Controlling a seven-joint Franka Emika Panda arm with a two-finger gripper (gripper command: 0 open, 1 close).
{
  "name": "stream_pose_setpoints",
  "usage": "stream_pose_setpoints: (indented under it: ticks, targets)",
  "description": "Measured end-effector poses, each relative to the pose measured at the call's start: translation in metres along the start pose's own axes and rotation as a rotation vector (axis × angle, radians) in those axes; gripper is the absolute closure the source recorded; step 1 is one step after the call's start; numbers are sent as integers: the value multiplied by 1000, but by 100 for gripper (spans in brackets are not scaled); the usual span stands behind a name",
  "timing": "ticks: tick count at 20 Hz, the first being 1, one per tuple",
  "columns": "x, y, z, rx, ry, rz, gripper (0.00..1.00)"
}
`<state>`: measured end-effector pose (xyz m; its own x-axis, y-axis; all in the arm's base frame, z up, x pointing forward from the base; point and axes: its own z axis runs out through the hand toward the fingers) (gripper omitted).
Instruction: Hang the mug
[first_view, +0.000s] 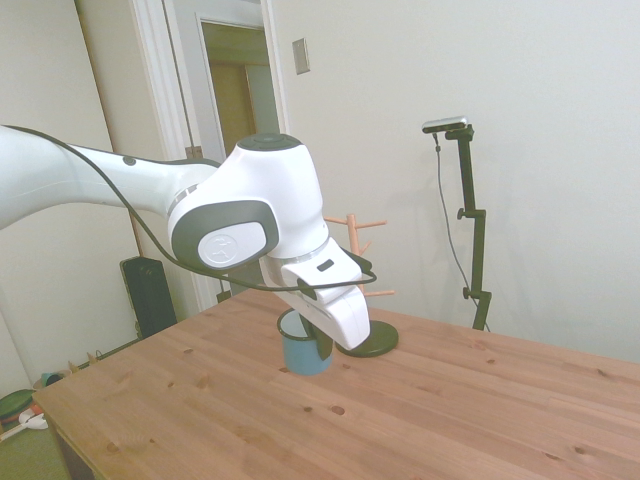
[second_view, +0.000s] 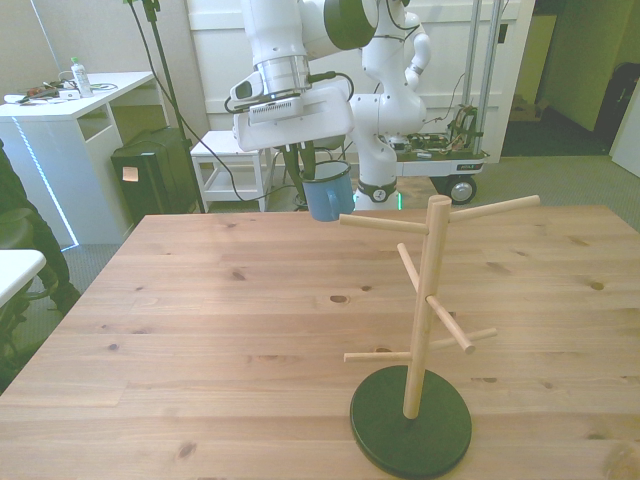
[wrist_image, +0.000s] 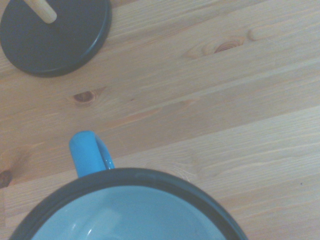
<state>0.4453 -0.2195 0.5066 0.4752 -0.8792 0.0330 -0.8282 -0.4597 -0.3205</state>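
Observation:
The blue mug (second_view: 331, 195) with a dark rim hangs slightly tilted near the table's far edge in the front view, left of the wooden peg stand (second_view: 425, 300). My gripper (second_view: 308, 172) comes down onto its rim from above and is shut on it. From the side, the fingers hide only the right part of the mug (first_view: 306, 352), which sits low over the table in front of the stand (first_view: 352, 240). The wrist view shows the mug's rim and pale blue inside (wrist_image: 125, 210), its handle (wrist_image: 87, 155) pointing toward the stand's dark round base (wrist_image: 55, 35).
The stand's dark base (second_view: 410, 420) sits close to the near edge of the wooden table (second_view: 200, 330), with pegs sticking out to both sides. Behind the table are a white desk (second_view: 80, 95), a black box (second_view: 150, 170) and another white machine (second_view: 420, 140).

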Motion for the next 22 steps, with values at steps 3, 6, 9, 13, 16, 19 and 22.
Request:
stream_pose_setpoints:
  ticks: [3, 6, 9, 13, 16, 19, 22]
  targets:
    - [20, 9, -7, -1, 8, 29, 100]
    - [55, 21, -31, 26, 2, 59, 100]
    - [86, 23, -61, 55, 7, 79, 100]
    - [117, -4, -87, 85, 16, 85, 100]
    - [134, -37, -96, 99, 18, 78, 100]
    - [144, -69, -99, 101, 24, 78, 100]
    - [150, -94, -103, 103, 31, 81, 100]
